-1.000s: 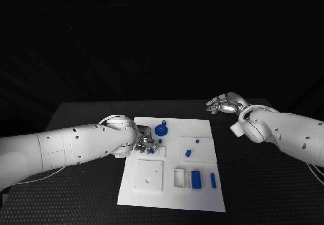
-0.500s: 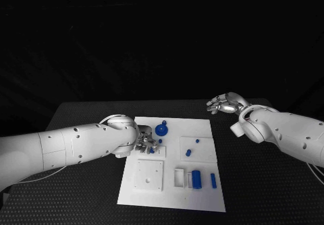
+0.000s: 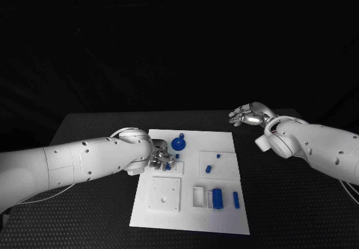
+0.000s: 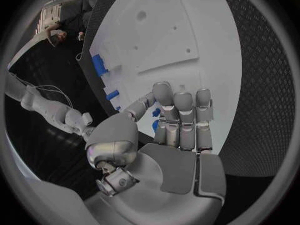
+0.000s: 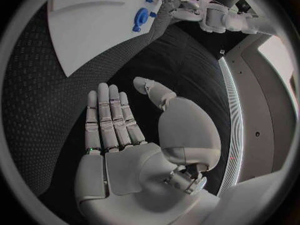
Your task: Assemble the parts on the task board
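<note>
Small blue part (image 4: 155, 113) is being pinched by left hand (image 3: 162, 158) over task board (image 3: 224, 140), likely for seating; right hand (image 3: 248, 113) is being held released, clear of worktop (image 3: 284, 197).

Two glossy white arms with small dark screw holes end in silver hands with grey-padded fingers (image 5: 111, 116).

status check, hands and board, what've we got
Left hand down on the task board, fingers at a small blue part; grip unclear. Right hand open, off the board. Nothing in the way.
</note>
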You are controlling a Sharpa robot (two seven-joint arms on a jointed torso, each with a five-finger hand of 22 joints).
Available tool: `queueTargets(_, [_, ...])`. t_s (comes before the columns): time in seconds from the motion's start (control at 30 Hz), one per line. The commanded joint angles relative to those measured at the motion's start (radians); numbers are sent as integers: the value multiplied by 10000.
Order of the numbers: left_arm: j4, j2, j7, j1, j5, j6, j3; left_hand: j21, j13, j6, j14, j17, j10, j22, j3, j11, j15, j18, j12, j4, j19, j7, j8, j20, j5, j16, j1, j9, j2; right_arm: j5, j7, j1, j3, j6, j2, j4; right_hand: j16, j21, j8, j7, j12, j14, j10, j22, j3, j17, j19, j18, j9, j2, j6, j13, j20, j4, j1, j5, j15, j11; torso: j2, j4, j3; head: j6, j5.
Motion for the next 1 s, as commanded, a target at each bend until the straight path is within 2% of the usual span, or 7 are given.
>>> queueTargets(0.03, [0,31,-37,-40,220,92,-28,-40,-18,1185,-37,-16,-284,14,-42,-217,-9,97,51,58,-55,-1141,48,-1027,-62,15,41,-17,200,18,43,0,2,128,3,20,55,-69,58,84,-42,-77,46,17,-44,-17,-7,73,-11,-4,11,-15,43,6,-112,52,-23,-15,5,-6,-8,0,-7])
queueTargets(0.13, [-14,29,-50,-40,220,28,-28,-60,-29,1186,-34,-26,-283,20,-67,-216,-17,97,61,119,-49,-1144,52,-1036,-211,15,-90,-21,130,18,43,0,2,135,2,18,55,-72,58,84,-42,-79,46,21,-41,-18,-7,74,-13,-7,9,-16,43,1,-106,60,-22,-15,3,-1,-8,4,-22])
queueTargets(0.17, [-22,24,-53,-40,220,1,-28,-75,-37,1181,-31,-32,-284,26,-59,-221,-27,109,67,190,-41,-1151,54,-1051,-670,16,-148,-24,105,18,40,0,2,139,-2,21,55,-73,58,84,-42,-79,46,22,-41,-19,-7,74,-13,-6,9,-17,43,0,-104,63,-22,-15,-1,2,-8,6,-29])
queueTargets(0.27, [-46,11,-75,-40,214,-49,-28,-111,-60,1178,-36,-50,-291,40,-35,-223,-41,105,76,384,-32,-1152,59,-1063,-1167,13,-271,-33,-29,18,37,0,2,138,-7,23,56,-77,57,84,-43,-81,44,25,-39,-20,-8,74,-15,-10,6,-18,43,-5,-98,71,-22,-15,0,7,-9,9,-26])
queueTargets(0.4, [-52,-1,-108,-40,191,-130,-27,-174,-109,1147,-55,-82,-305,73,-98,-233,-80,110,80,906,-12,-1152,58,-1098,-2564,3,-556,-50,-677,17,37,0,2,138,-7,22,56,-82,57,85,-44,-84,42,29,-38,-22,-9,75,-17,-14,4,-20,44,-10,-93,78,-21,-14,3,5,-11,2,-29])
queueTargets(0.8, [-40,-74,-68,-40,60,-316,-25,-230,-143,1084,-122,-96,-322,110,-249,-206,-114,134,79,1479,-35,-1156,96,-1141,-2684,9,-987,8,-2011,17,35,0,2,134,-5,-7,55,-98,52,93,-49,-96,31,43,-46,-30,-14,71,-25,-29,-11,-27,50,-21,-92,88,-13,-7,3,-2,-6,-9,-56])
queueTargets(1.0, [-38,-123,-5,-40,51,-401,-23,-250,-162,1059,-138,-103,-322,134,-110,-205,-123,132,75,1819,-48,-1156,114,-1151,-2683,20,-965,39,-2376,17,33,0,2,135,-4,-13,55,-108,47,97,-53,-104,24,50,-52,-34,-19,70,-30,-36,-21,-32,52,-26,-94,95,-9,-3,0,6,-12,-10,-55])
